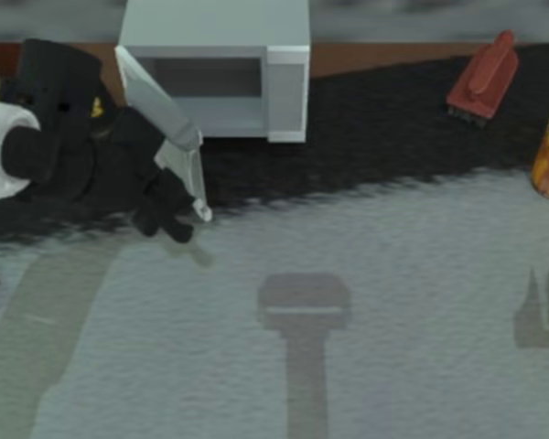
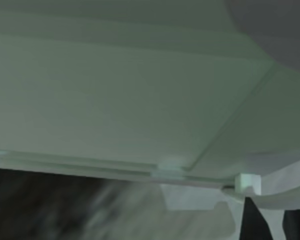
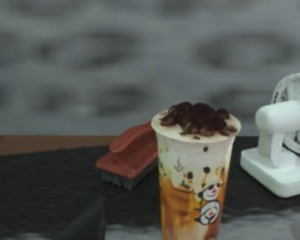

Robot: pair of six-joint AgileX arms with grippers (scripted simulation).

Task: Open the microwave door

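The top view looks down on the table, with the microwave at upper centre. The left wrist view sits very close under the microwave door. The right wrist view faces level toward the red brush and cup, both also at the top view's right.

Left end effector extended forward, low.

microwave: silver-white box, grey cavity showing, behind the left gripper
microwave door: swung about halfway open, free edge right at that gripper
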